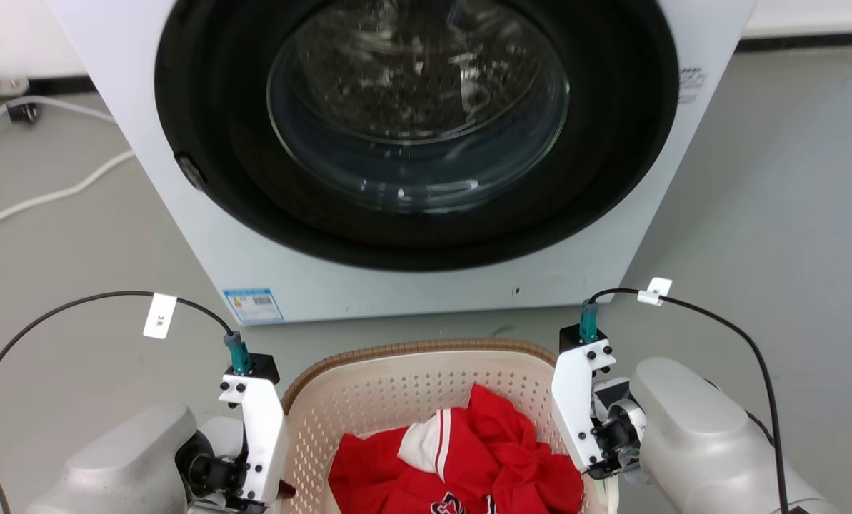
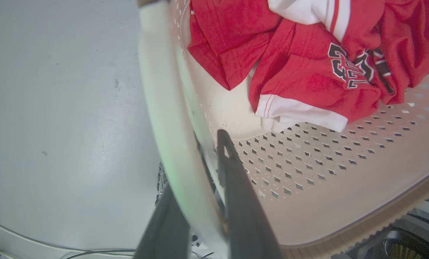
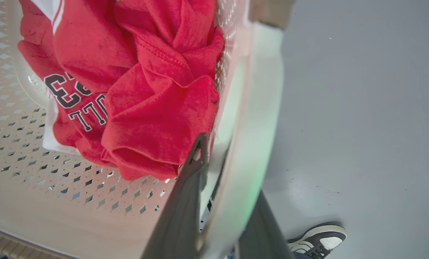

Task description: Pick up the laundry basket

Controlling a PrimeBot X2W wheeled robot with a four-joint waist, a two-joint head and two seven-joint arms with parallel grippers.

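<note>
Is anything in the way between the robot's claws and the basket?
No, nothing I can see. The left claw and the right claw each have a white handle of the basket between their fingers. The red shirt lies inside, next to the right claw, not blocking it.

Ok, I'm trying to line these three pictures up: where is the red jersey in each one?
Head view: red jersey, bottom centre, inside the laundry basket.
Left wrist view: top right.
Right wrist view: upper left to centre.
Shared landmark: the jersey's black-and-white lettering.
</note>
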